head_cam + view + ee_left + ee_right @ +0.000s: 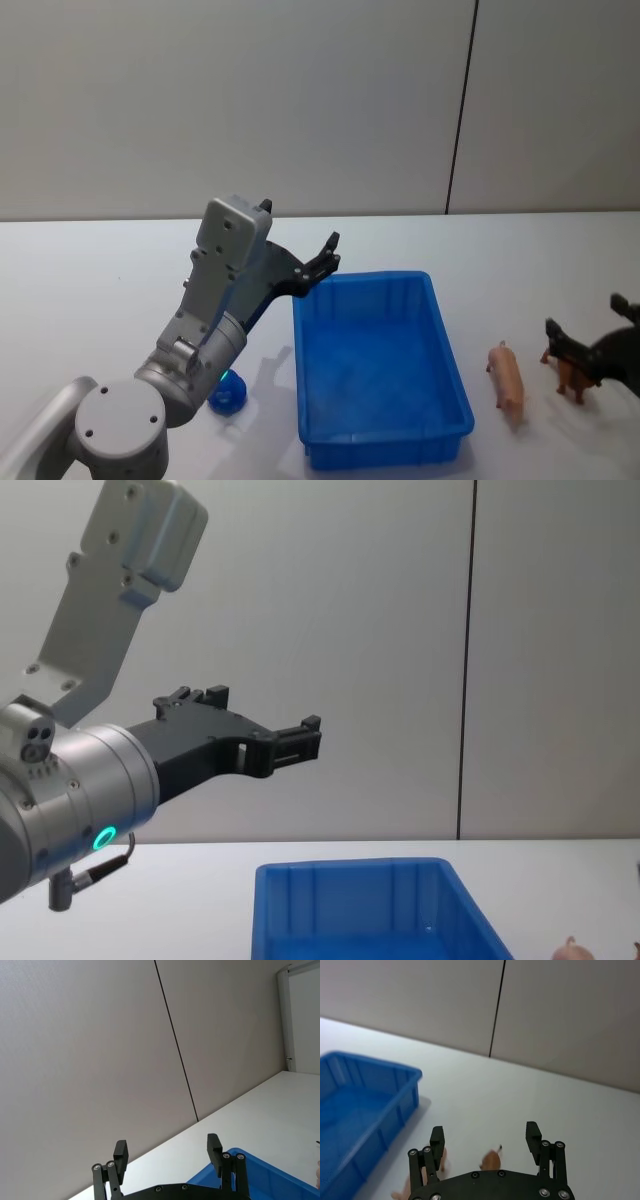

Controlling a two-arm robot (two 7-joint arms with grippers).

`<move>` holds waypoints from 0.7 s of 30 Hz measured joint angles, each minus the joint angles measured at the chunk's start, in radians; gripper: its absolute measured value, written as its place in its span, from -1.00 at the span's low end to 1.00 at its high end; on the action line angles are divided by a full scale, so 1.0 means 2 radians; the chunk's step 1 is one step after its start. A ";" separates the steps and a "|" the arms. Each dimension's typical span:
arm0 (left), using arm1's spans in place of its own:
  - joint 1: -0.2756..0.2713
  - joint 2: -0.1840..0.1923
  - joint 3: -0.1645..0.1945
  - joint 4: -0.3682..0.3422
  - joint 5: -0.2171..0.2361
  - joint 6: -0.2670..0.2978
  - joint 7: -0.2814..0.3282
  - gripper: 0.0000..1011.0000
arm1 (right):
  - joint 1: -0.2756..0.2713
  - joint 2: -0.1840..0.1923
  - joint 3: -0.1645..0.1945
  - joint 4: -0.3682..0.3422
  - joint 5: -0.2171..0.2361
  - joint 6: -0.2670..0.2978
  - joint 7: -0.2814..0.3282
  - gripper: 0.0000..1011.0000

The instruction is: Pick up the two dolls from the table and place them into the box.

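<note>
The white table (120, 300) is carrying everything, with the blue box (365, 290) sitting mid-table and nothing lying in it yet. The left gripper (167, 1149) is hanging in the air over the box's far left corner, fingers spread wide and gripping nothing. The right gripper (485, 1136) is hovering low out to the right, also spread wide and empty, with the brown doll (572, 382) sitting right under its fingers. So that arm is looking like the one to grab it. The pink doll (507, 378) is lying between the brown one and the box's right wall, its long axis running near-to-far alongside that wall. I'm guessing it's going second.
</note>
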 joint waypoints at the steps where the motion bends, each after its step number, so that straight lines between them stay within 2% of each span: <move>1: 0.000 0.000 0.000 0.000 0.000 0.000 0.000 0.98 | -0.001 0.004 0.002 0.006 0.000 0.006 0.005 0.98; 11: 0.000 0.000 0.000 0.000 0.000 0.000 0.000 0.98 | 0.004 0.019 0.011 0.045 -0.002 0.040 0.040 0.98; 21: 0.000 0.000 0.000 0.000 0.000 0.000 0.000 0.98 | 0.019 0.022 0.010 0.081 -0.008 0.061 0.077 0.98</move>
